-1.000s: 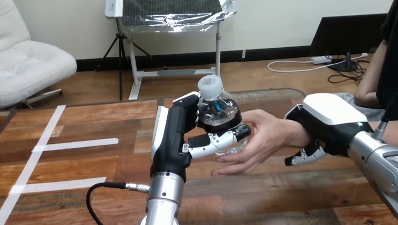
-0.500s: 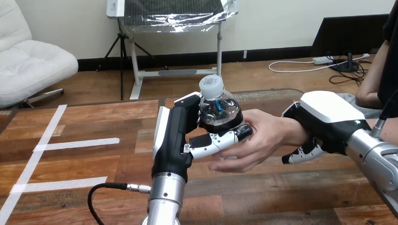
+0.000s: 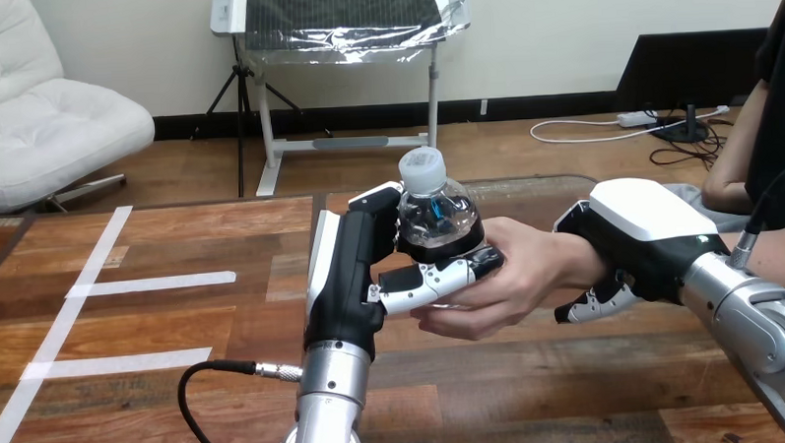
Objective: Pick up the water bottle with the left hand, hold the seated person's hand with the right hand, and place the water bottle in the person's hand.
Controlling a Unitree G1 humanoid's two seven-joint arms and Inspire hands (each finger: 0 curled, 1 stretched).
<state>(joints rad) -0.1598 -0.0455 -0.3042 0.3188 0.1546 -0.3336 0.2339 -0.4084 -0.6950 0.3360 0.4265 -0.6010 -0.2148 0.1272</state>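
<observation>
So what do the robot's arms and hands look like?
The left robot hand and right robot hand are black with white back shells and black-and-white jointed fingers. The forearms are silver cylinders; a black cable plugs into the left forearm.

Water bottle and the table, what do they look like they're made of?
Water bottle: looks like thin clear plastic with a glossy finish; you can see through it and it catches highlights. Its cap seems to be opaque white plastic. Table: wood or a wood-look veneer, in reddish-brown planks with visible grain and a slight sheen; I can't tell which of the two.
</observation>
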